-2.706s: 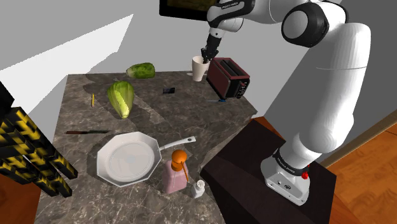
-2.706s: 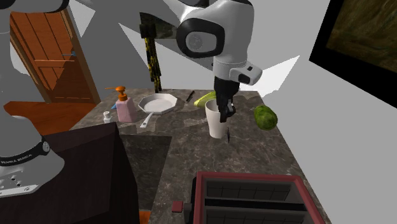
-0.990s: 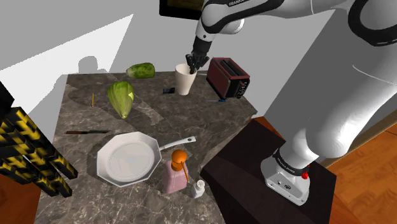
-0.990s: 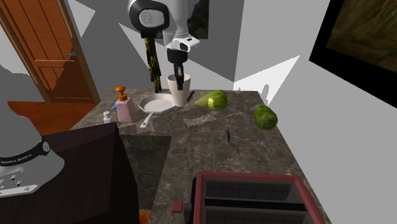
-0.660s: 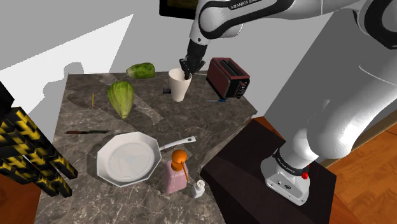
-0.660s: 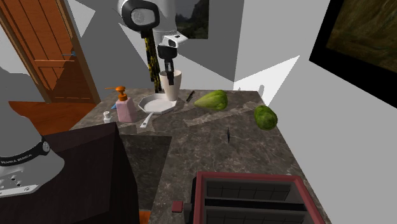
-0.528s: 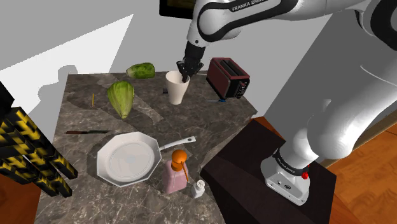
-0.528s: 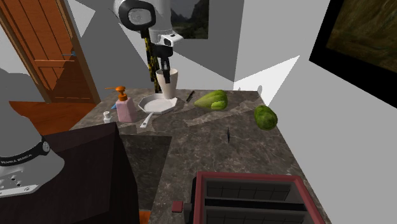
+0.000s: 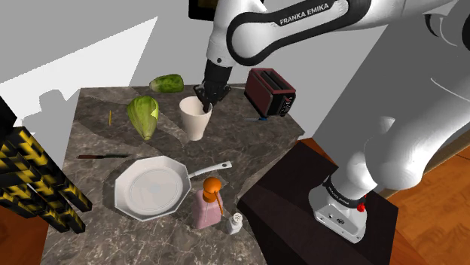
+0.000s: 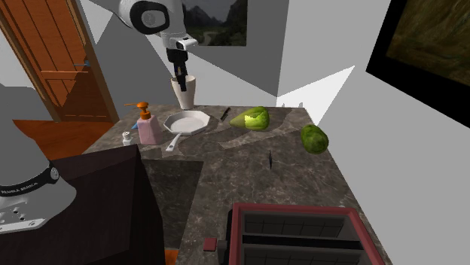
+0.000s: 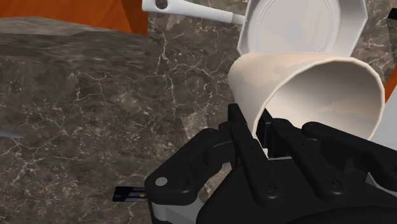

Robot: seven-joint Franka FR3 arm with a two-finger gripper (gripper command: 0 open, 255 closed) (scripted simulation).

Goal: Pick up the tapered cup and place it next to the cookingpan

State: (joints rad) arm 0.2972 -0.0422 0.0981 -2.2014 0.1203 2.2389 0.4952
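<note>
A cream tapered cup (image 9: 196, 119) hangs in the air over the dark marble counter, between the lettuce and the pan. My black gripper (image 9: 202, 102) is shut on its rim, one finger inside and one outside. In the second exterior view the cup (image 10: 184, 95) is held by the gripper (image 10: 181, 80) above the far side of the pan (image 10: 187, 121). The wrist view has the cup (image 11: 299, 86) clasped at its wall between the fingers (image 11: 245, 145), with the white octagonal pan (image 11: 299, 27) below it. The pan (image 9: 154, 187) lies near the front of the counter, handle toward the toaster side.
A lettuce (image 9: 143, 114) and a green melon (image 9: 167, 83) lie at the back. A red toaster (image 9: 270, 91) stands at the shoulder view's right. A pink soap bottle (image 9: 208, 203) and a small shaker (image 9: 236, 221) sit by the pan handle. A knife (image 9: 102, 156) lies left of the pan.
The arm has carried the cup away from the toaster, toward the shoulder view's lower left, closer to the pan. The grip on the rim is unchanged.
</note>
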